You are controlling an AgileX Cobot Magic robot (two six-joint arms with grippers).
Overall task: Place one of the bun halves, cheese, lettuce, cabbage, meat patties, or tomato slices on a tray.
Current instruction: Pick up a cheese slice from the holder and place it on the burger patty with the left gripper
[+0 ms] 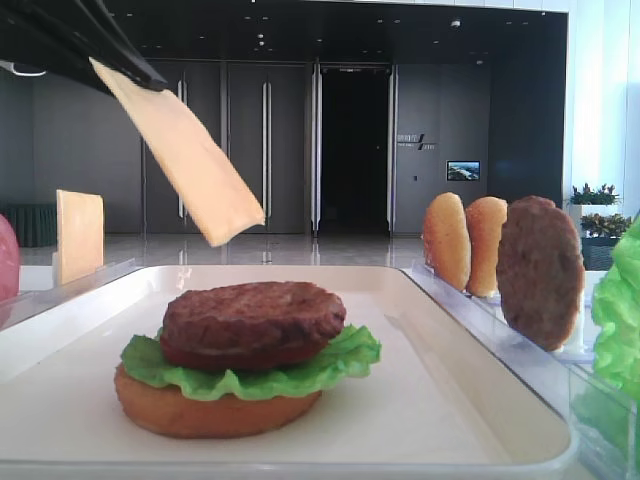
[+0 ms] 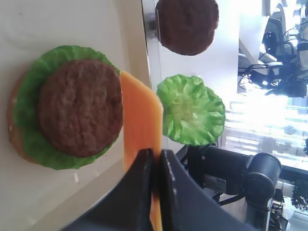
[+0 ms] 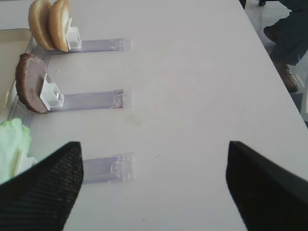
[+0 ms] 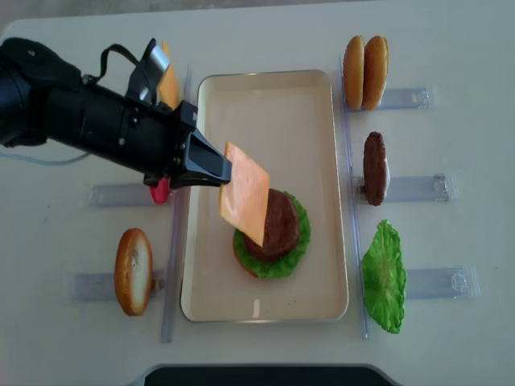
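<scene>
My left gripper (image 4: 219, 170) is shut on one edge of a cheese slice (image 4: 245, 193), which hangs tilted above the cream tray (image 4: 265, 104). In the left wrist view the fingers (image 2: 139, 178) pinch the orange cheese (image 2: 141, 110) just beside the stack. On the tray a meat patty (image 1: 255, 315) lies on lettuce (image 1: 250, 378) over a bun half (image 1: 215, 415). The cheese (image 1: 185, 155) is in the air, up and left of the patty, not touching it. My right gripper (image 3: 154, 178) is open over bare table with nothing between its fingers.
Clear holder racks flank the tray. On the right stand two bun halves (image 4: 366, 72), a patty (image 4: 374, 167) and a lettuce leaf (image 4: 385, 277). On the left are a bun half (image 4: 133, 271), a red tomato slice (image 4: 159, 191) and another cheese slice (image 4: 167, 80).
</scene>
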